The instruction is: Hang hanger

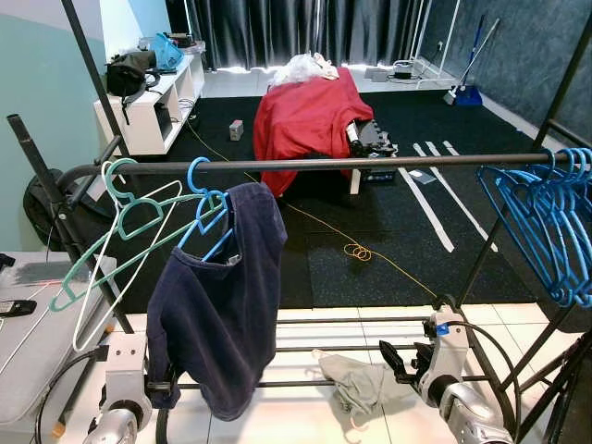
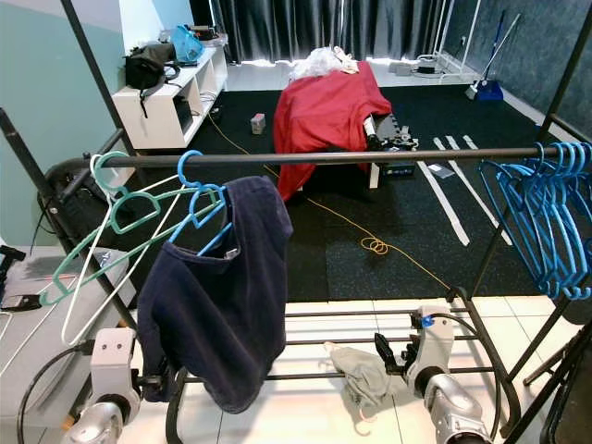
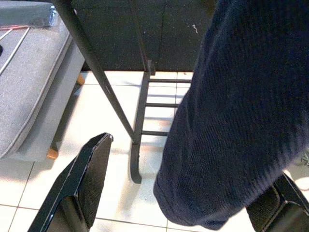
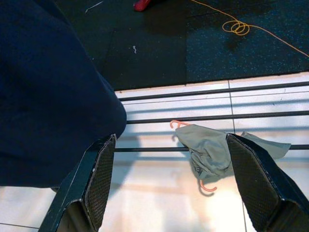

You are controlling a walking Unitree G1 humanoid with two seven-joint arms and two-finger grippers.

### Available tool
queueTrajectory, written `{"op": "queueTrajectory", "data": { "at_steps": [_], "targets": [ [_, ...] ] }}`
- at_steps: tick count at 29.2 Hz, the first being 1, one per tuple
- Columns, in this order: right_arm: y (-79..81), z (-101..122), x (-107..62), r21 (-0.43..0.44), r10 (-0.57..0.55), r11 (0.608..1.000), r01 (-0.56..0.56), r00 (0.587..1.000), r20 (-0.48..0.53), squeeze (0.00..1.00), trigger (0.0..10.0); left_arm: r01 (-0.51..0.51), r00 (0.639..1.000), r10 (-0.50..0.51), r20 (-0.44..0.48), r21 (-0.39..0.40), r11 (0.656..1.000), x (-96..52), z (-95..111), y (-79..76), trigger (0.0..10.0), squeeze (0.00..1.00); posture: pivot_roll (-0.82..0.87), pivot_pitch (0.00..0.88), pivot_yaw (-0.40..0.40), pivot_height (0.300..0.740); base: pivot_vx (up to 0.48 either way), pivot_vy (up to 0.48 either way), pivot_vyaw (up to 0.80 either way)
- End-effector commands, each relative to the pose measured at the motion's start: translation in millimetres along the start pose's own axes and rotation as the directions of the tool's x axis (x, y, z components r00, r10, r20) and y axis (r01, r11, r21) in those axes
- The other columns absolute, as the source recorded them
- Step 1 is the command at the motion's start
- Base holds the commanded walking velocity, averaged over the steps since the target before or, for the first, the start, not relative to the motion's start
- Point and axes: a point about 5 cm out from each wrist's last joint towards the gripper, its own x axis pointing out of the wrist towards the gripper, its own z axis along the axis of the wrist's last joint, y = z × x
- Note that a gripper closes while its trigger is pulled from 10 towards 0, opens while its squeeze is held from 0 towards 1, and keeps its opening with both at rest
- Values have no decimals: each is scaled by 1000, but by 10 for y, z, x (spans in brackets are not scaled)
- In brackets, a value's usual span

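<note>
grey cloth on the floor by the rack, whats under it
An orange hanger: its hook pokes out at one end of the grey cloth and a curved tip at the other. The rest is covered. White tile floor lies beneath.

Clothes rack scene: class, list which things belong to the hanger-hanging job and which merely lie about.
Job:
rail
navy garment on blue hanger
fallen grey garment with orange hanger

Lying about:
red cloth
yellow cable
white shelf
broom
</note>
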Motion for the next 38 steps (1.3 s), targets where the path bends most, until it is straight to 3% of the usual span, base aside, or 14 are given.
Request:
{"op": "queueTrajectory", "data": {
  "at_steps": [1,8,16,18,30,34,35,37,38],
  "targets": [
    [-5,-20,-15,11,0,1000,0,1000,-3,0,10000,-30,999,29,-18,-38,999,6,-25,17,10000,0,36,0,-2,740,0,0,0],
    [7,-16,-22,9,0,1000,0,1000,11,0,10000,5,998,-7,-59,-23,1000,-22,-125,27,10000,0,28,0,35,740,0,0,0],
    [9,8,-15,5,1,1000,-1,1000,15,0,10000,-11,998,8,-62,-44,999,13,-104,-11,10000,0,23,0,18,740,0,0,0],
    [-18,19,-24,5,0,1000,0,1000,14,0,10000,-23,998,20,-58,-51,998,-19,-132,48,10000,0,4,0,6,740,0,0,0],
    [-92,49,-59,3,-15,1000,15,1000,21,0,10000,-53,997,47,-66,-84,995,-66,-199,85,10000,0,-15,0,0,740,-423,0,0],
    [-105,48,-64,3,-18,1000,18,1000,17,0,10000,-71,997,68,-29,-116,991,-48,-130,120,10000,0,-24,0,-1,740,-442,0,0],
    [-144,62,-65,-16,-53,998,53,999,5,0,10000,-89,996,92,12,-129,988,-70,-82,221,10000,0,-21,0,-6,740,0,0,0],
    [-144,62,-65,-16,-53,998,53,999,5,0,10000,-89,996,92,12,-129,988,-70,-82,221,10000,0,-21,0,-6,740,0,0,0],
    [-182,90,-63,-44,-83,996,83,997,-2,0,10000,-102,993,110,53,-131,986,-97,-32,311,10000,0,-19,0,-8,740,0,0,0]
  ]
}}
